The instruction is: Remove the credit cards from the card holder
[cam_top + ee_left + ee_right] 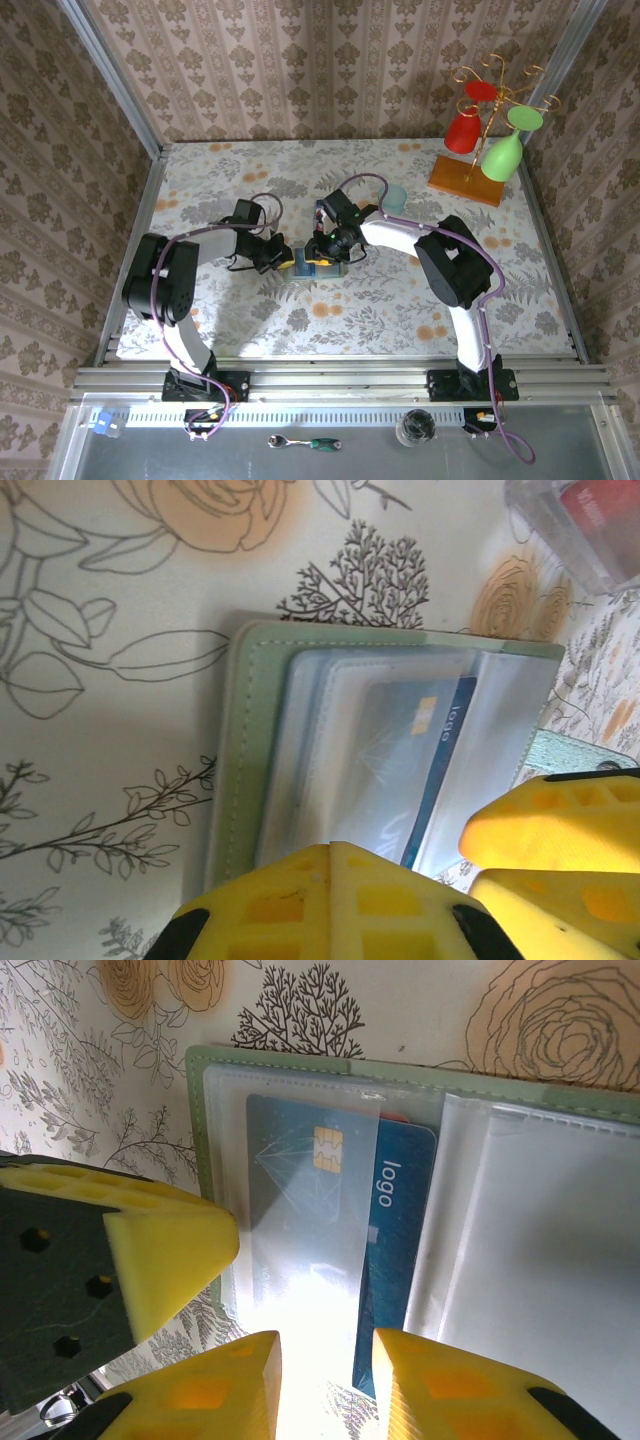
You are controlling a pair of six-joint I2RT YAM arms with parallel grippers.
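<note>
The card holder lies open on the flowered tabletop, grey-green with clear sleeves, between both grippers. A blue credit card with a chip and the word "logo" sticks partly out of its sleeve, and a sliver of red shows behind its top edge. My right gripper is open, its fingers astride the near edge of that sleeve and card. My left gripper is shut, its tips over the holder's near edge, with nothing between them. The right fingers show beside the blue card.
A clear box with something red inside lies just beyond the holder. A pale teal cup stands behind the right arm. A rack of red and green glasses fills the back right corner. Walls close in both sides.
</note>
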